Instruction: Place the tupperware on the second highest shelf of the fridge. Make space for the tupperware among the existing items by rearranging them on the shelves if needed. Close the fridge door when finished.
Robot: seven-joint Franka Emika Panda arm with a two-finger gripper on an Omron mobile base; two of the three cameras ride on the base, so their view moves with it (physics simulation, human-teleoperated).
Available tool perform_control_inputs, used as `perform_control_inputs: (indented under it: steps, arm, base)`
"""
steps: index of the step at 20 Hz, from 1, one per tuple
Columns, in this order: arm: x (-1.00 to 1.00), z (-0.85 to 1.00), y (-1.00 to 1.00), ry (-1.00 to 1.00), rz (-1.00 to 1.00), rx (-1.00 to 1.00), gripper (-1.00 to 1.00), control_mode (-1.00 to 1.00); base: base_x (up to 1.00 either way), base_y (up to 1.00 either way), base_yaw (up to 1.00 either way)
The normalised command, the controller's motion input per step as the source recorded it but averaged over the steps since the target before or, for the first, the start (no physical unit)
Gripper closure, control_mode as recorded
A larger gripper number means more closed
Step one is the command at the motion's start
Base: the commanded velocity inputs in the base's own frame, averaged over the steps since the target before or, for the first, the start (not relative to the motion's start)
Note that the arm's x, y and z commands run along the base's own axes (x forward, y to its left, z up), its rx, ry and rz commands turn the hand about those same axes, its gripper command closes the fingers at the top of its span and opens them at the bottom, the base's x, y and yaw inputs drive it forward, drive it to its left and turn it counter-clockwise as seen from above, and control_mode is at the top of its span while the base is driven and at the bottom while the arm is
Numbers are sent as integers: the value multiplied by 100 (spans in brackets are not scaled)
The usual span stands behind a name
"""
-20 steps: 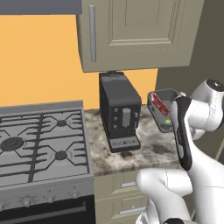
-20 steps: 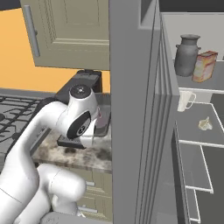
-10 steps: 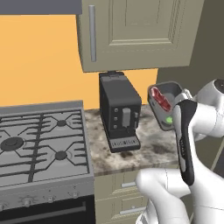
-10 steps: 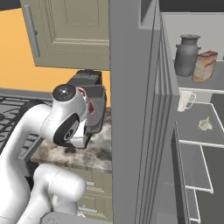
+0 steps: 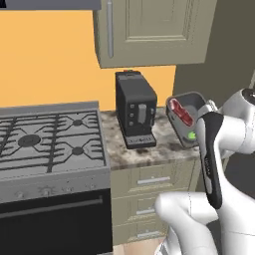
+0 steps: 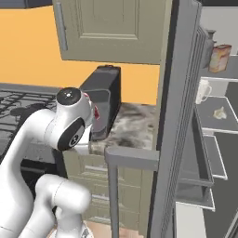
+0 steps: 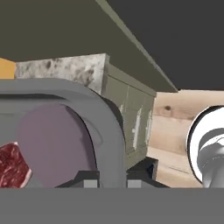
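The gripper (image 7: 111,181), closed on the tilted translucent grey plastic tupperware (image 5: 185,117) at right of frame; contents may be spilled.

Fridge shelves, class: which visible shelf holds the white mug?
The shelf directly beneath the one carrying the orange-brown carton; the white mug stands at its left, near the open door.

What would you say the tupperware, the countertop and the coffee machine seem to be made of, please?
The tupperware looks like translucent grey plastic: smooth rounded rim, with red and green food showing through. The countertop appears to be polished stone, probably granite or marble, going by its mottled grey-brown speckle. The coffee machine seems matte black plastic or painted metal; its flat dark faces leave that open.
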Motion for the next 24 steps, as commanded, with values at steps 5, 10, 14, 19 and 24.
perform_control_inputs:
  steps: [5,10,14,19,24]
  arm:
    - [0,0,0,0,0,0,100,100]
    - [0,0,0,0,0,0,100,100]
    - [0,0,0,0,0,0,100,100]
    - [0,0,0,0,0,0,100,100]
    - [0,0,0,0,0,0,100,100]
  base:
    - [-94,71,0]
    - [-93,74,-9]
    - [-100,24,-48]
    - [-74,23,-79]
    - [-58,25,-83]
